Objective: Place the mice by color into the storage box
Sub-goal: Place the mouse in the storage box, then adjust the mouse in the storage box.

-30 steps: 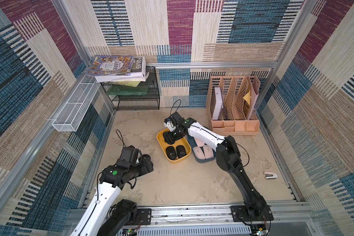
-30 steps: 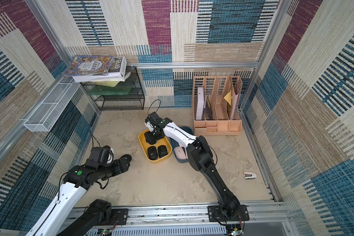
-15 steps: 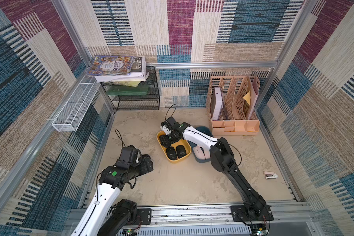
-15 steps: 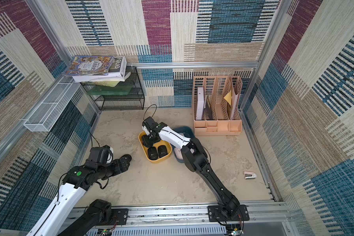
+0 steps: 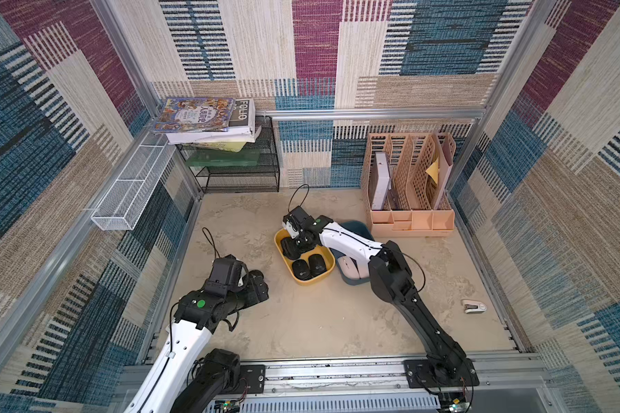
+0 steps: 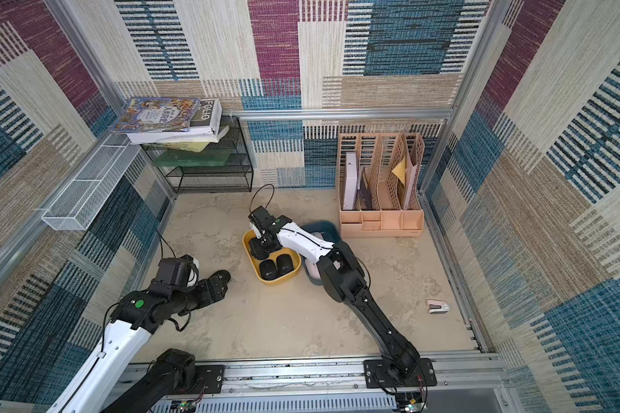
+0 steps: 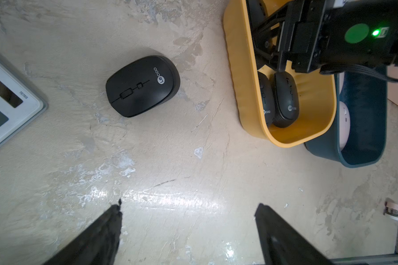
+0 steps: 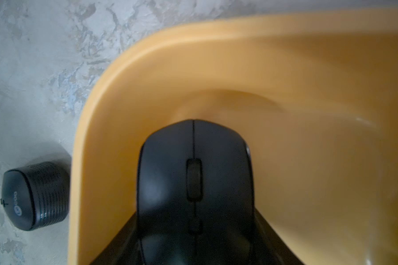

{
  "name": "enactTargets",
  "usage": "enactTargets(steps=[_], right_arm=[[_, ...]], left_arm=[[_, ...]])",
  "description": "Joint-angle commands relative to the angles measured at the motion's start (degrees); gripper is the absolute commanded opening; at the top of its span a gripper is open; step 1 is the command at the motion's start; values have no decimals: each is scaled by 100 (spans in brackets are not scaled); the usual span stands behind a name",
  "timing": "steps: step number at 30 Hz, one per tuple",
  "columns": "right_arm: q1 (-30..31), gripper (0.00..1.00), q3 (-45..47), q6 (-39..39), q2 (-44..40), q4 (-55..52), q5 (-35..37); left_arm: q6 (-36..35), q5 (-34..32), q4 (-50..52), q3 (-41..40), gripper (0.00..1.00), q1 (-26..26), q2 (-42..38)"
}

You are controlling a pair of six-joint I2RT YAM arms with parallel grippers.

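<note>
**Black mouse gripped in the yellow bin, another out on the tabletop**

The right pincer (image 5: 295,246) is down inside the yellow bin (image 5: 312,282), at the end farther from the robot's base. It is clamped on a black mouse (image 8: 194,172). The right wrist view shows a finger on each flank, with the mouse's nose aimed at the bin's curved corner. Whether it touches the bin floor, I cannot tell.

At the near end of that bin, two black mice (image 5: 300,269) lie side by side. Just beside the yellow bin sits the dark blue bin (image 5: 353,282). It holds pale pink mice (image 5: 348,266), partly hidden under the right arm.

Over to the left pincer (image 7: 189,206): its jaws are wide apart with nothing between them, and it hangs above bare tabletop (image 5: 319,321). Ahead of it a fourth black mouse (image 7: 143,86) lies flat on the tabletop, logo up, apart from the yellow bin. A white-and-grey calculator (image 7: 7,101) peeks in at the edge of the left wrist view.
</note>
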State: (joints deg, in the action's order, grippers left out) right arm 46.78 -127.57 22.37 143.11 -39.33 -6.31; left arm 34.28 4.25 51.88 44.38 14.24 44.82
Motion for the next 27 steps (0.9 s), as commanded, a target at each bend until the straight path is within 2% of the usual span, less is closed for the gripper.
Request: enactTargets(steps=[1, 3, 4, 12, 21, 27], right_arm=[[-20, 68, -11, 103, -166, 107, -174], [-38, 81, -10, 110, -225, 173, -346], [-47, 97, -13, 106, -258, 212, -428], [-61, 96, 10, 70, -381, 236, -764], [-181, 96, 409, -45, -1098, 391, -869], [-349, 96, 1173, -88, -1316, 534, -1224]], left_arm=[[-5, -24, -59, -4, 95, -4, 25], [8, -38, -53, 3, 96, -9, 51], [15, -30, -62, 1, 96, -11, 61], [46, -29, -74, -19, 96, -10, 61], [346, 89, -306, -173, 96, -39, 177], [349, 32, -286, -193, 96, -44, 142]])
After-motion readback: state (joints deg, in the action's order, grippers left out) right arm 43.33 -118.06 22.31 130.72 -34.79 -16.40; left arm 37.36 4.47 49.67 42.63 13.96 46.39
